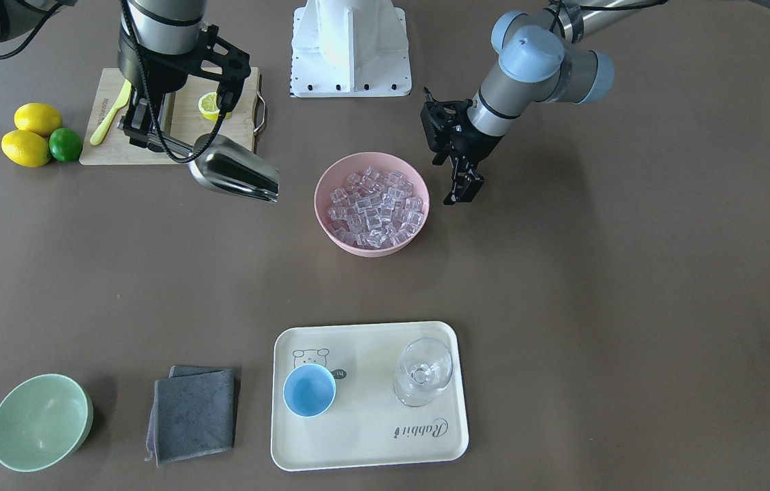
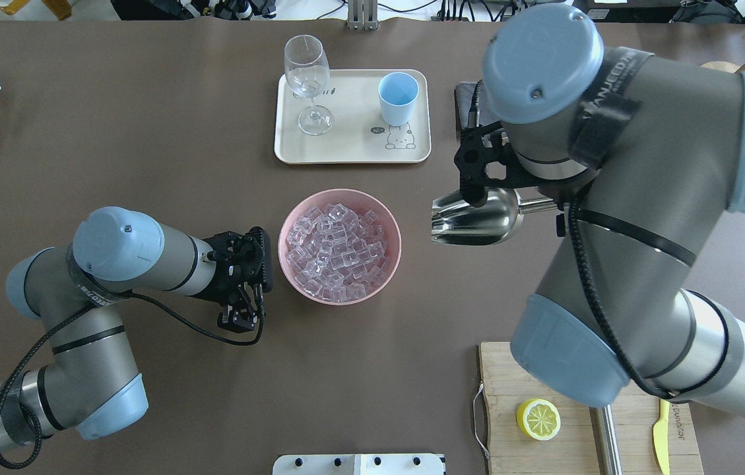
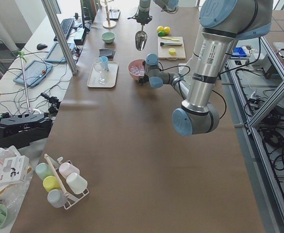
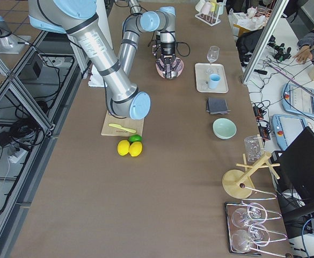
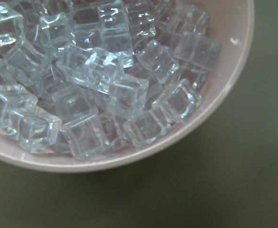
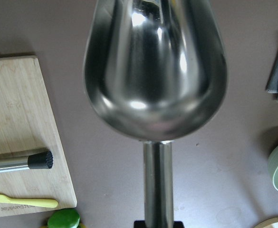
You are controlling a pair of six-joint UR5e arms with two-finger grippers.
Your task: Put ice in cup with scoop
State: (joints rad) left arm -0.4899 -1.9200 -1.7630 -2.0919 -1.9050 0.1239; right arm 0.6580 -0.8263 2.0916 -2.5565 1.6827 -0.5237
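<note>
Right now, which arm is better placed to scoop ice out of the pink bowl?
The right. The right gripper holds the scoop, empty, in the air close beside the pink bowl of ice. The left gripper, at the bowl's other side, holds nothing.

Bright even light, soft shadows, glinting scoop (image 6: pixel 155 71)

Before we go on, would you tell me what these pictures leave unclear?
- Right claw: where it meets the scoop handle is hidden by the arm in the overhead view and cut off by the wrist view's bottom edge.
- Bowl's bottom: covered by ice in every view.
</note>
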